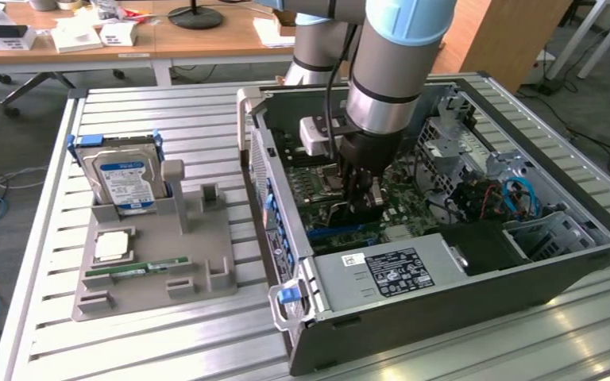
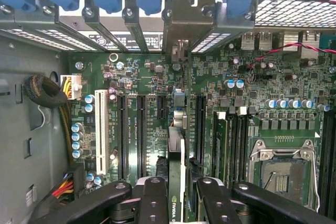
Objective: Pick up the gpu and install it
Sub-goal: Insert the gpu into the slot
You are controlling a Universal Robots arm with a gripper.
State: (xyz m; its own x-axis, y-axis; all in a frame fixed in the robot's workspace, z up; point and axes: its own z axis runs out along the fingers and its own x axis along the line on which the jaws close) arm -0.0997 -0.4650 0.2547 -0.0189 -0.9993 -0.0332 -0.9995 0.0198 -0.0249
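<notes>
Deep inside one computer case (image 1: 559, 270), clamping one gpu (image 2: 177, 156) in half-closed gripper (image 2: 180, 182); outside, one hard drive (image 1: 125, 178), one memory stick (image 1: 136, 271).

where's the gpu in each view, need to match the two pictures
Exterior view: the gpu is inside the open computer case, below the arm, held by the tool over the motherboard.
Wrist view: the gpu is seen edge-on between the tool's fingers, above the expansion slots.
Shared landmark: the green motherboard.
</notes>
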